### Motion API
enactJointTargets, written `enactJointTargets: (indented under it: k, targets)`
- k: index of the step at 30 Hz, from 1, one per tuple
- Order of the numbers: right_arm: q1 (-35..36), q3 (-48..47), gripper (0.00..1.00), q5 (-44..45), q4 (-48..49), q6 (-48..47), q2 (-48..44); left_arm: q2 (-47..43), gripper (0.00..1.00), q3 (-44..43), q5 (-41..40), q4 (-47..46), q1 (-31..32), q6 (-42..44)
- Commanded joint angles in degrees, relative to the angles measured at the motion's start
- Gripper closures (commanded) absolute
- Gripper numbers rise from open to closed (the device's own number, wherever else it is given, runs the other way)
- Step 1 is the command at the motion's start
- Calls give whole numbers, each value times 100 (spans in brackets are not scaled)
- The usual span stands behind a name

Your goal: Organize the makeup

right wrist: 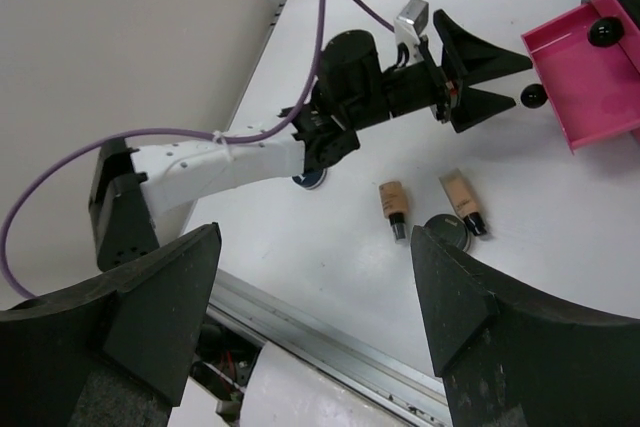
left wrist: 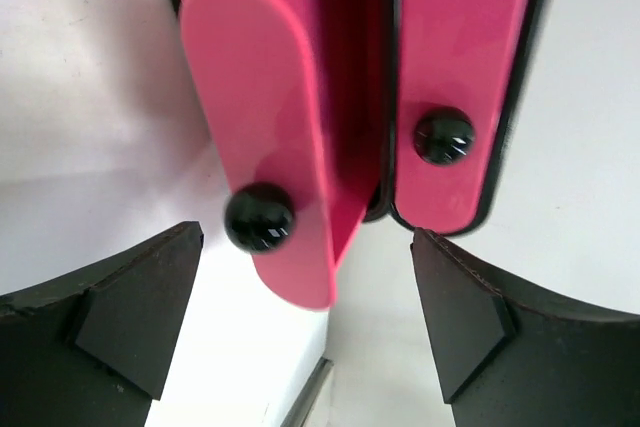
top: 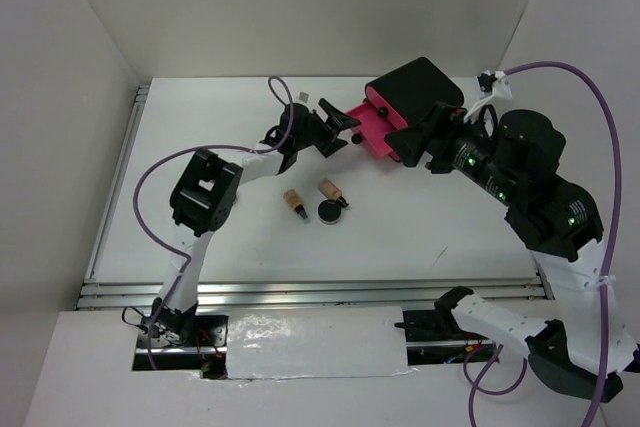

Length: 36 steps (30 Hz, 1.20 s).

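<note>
Two tan bottles (top: 294, 202), black caps, lying mid-table, round black compact (top: 330, 212) just beside. L gripper (top: 350, 134) wide open, empty, facing pink drawer (top: 370, 129). R gripper (right wrist: 315, 235) open, empty.

Open pink plastic drawer (left wrist: 270, 137) juts from black box (top: 415, 87), straight ahead of left gripper (top: 350, 134) fingers. Drawer knob (left wrist: 259, 217) just ahead of gap, nearer left finger. Shut pink drawer (left wrist: 460, 67) ahead of right finger. Tan black-capped bottle (top: 294, 201) and second tan bottle (top: 331, 190) lie side by side behind fingers, toward arm bases. Round black compact (top: 331, 212) just beside second tan bottle.
</note>
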State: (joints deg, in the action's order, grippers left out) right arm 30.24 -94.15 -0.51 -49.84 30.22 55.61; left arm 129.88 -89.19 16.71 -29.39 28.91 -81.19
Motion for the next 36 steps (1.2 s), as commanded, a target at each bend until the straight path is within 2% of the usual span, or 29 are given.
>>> enactJointTargets:
  k: [1, 3, 5, 6, 7, 8, 9, 10, 11, 13, 14, 15, 16, 19, 22, 26, 31, 36]
  targets:
    - [17, -33, 16, -177, 291, -16, 90, -806, 1, 6, -97, 327, -130, 585]
    - [26, -77, 15, -195, 300, -33, 134, -1173, 1, -2, -324, 896, -262, 840]
    - [26, -112, 15, -282, 317, -60, 186, -1395, 1, -290, -711, 2720, -350, 1428]
    - [26, -147, 15, -300, 309, -69, 256, -1465, 1, -919, -1026, 3659, -411, 1674]
    - [26, -156, 15, -379, 309, -86, 292, -1449, 1, -1282, -1682, 5461, -447, 1990]
    - [26, -165, 15, -405, 317, -104, 318, -1344, 1, -1981, -2106, 6262, -491, 2088]
    - [35, -165, 15, -493, 326, -112, 405, -1299, 1, -2267, -2719, 6940, -578, 2194]
    - [43, -148, 14, -520, 352, -130, 441, -1273, 0, -2470, -3013, 8095, -623, 2221]
    - [43, -130, 14, -546, 387, -130, 485, -1290, 1, -2689, -3251, 8568, -667, 2221]
    - [43, -112, 12, -669, 449, -165, 617, -1412, 0, -2605, -3734, 9211, -851, 2151]
    - [43, -130, 3, -713, 475, -174, 661, -1666, 1, -2256, -3789, 9510, -999, 2142]
    - [52, -156, 0, -774, 493, -183, 774, -1816, 1, -1756, -3780, 9548, -1079, 2142]
    - [52, -174, 0, -775, 502, -183, 845, -1974, 1, -1751, -3763, 9565, -1167, 2151]
    - [70, -244, 0, -915, 563, -227, 1099, -2528, 1, -508, -3606, 9329, -1475, 2238]
    - [166, -358, 0, -1108, 599, -262, 1380, -2749, 0, -30, -3377, 9021, -1756, 2484]
    - [263, -525, 0, -1381, 625, -306, 1663, -2696, 0, 199, -3341, 9047, -1845, 2564]
    - [412, -701, 0, -1451, 643, -420, 1883, -2872, 1, 850, -3130, 8310, -1941, 2643]
    - [474, -842, 0, -1522, 590, -525, 2041, -2723, 1, 964, -3104, 7993, -2064, 2643]
